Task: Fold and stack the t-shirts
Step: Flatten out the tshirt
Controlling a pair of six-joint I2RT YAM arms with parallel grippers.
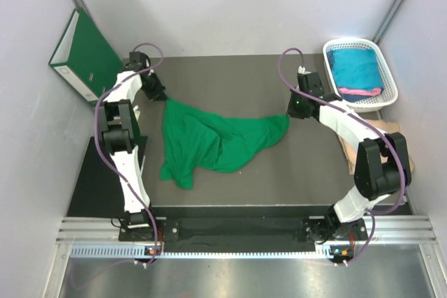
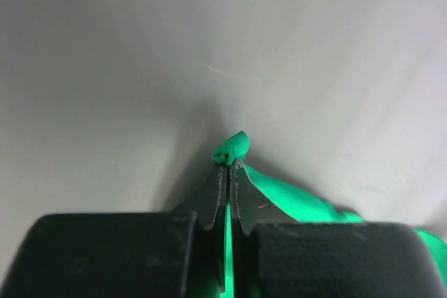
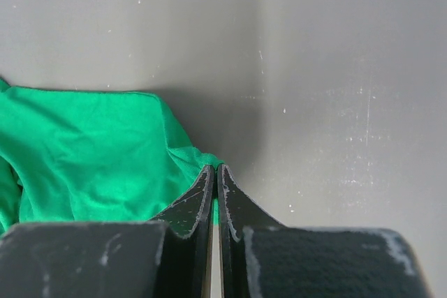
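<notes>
A bright green t-shirt (image 1: 213,141) lies crumpled and stretched across the dark table between my two grippers. My left gripper (image 1: 158,94) is shut on its far-left corner; in the left wrist view a small knot of green cloth (image 2: 234,148) pokes out past the fingertips of that gripper (image 2: 229,167). My right gripper (image 1: 292,113) is shut on the shirt's right corner; in the right wrist view green cloth (image 3: 91,155) spreads to the left of that gripper (image 3: 215,172). Teal and pink shirts (image 1: 355,68) lie folded in a basket at the back right.
A white plastic basket (image 1: 387,68) stands at the back right. A dark green binder (image 1: 85,54) leans against the left wall. A tan cloth or board (image 1: 383,130) lies under the right arm. Grey walls close in the table on three sides.
</notes>
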